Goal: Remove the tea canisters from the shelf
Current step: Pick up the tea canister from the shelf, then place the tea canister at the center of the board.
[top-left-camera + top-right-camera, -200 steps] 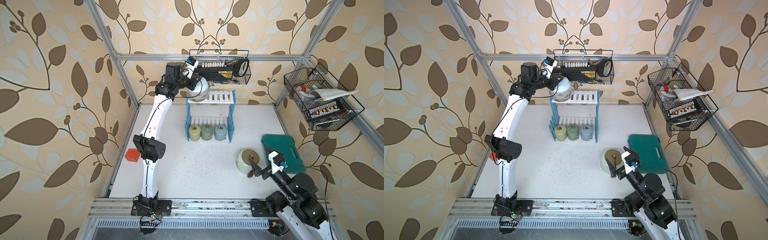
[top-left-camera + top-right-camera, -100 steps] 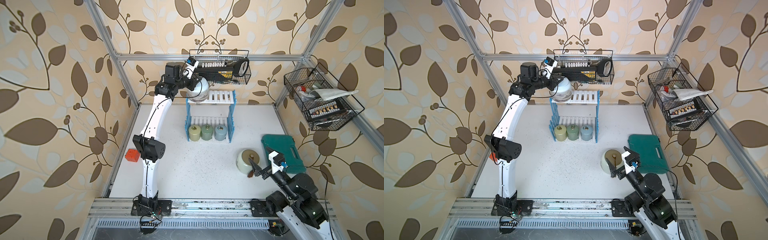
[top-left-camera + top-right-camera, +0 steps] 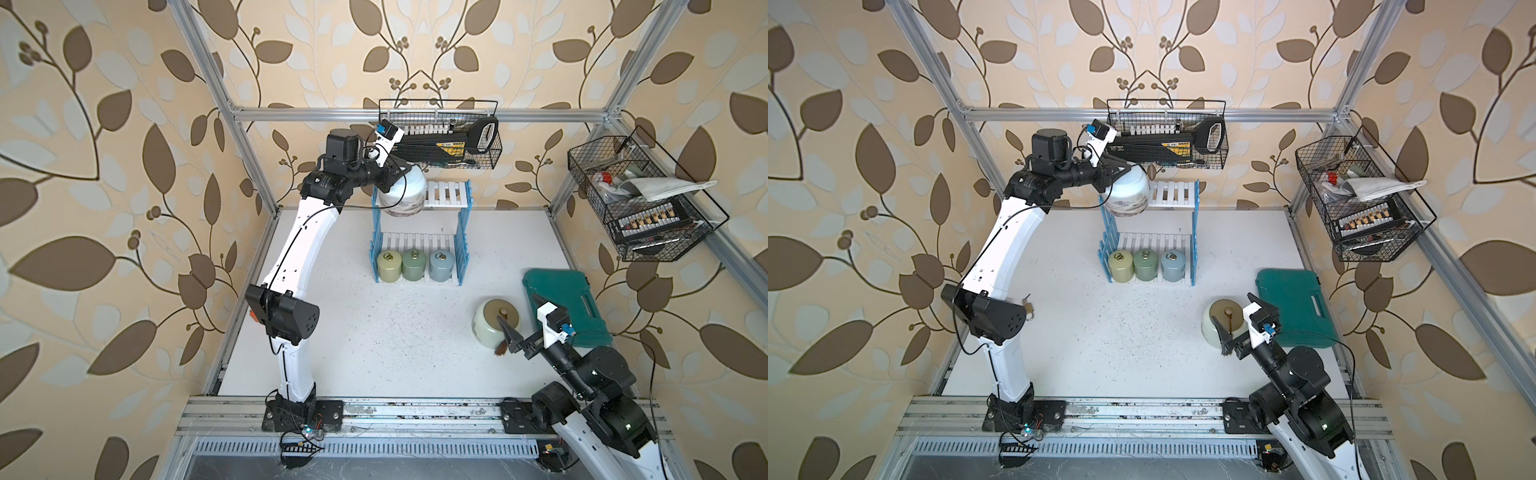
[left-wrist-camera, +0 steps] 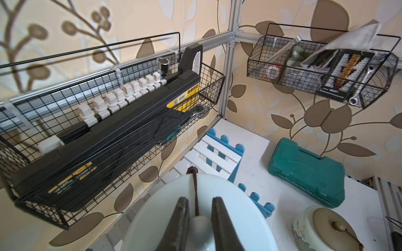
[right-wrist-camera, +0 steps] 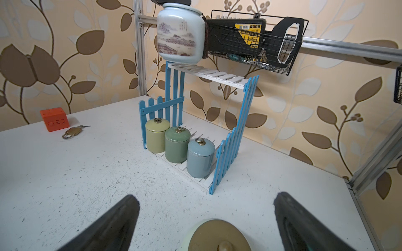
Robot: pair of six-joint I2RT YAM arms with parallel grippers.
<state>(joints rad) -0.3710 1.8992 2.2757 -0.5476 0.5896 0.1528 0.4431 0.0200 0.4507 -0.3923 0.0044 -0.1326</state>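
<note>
Pale-blue canister (image 3: 409, 189) in left hand (image 4: 199, 206)

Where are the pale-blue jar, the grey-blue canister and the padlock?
pale-blue jar (image 5: 180, 37): right wrist view, painted side.
grey-blue canister (image 5: 200, 162): right wrist view, side wall.
padlock (image 5: 74, 131): right wrist view, brass body.

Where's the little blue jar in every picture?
In a top view: blue jar, right end of three on the shelf's bottom board.
In a top view: same spot.
Left wrist: not in it.
Right wrist: nearest of the three.
Landmark: the shelf, in all four.
</note>
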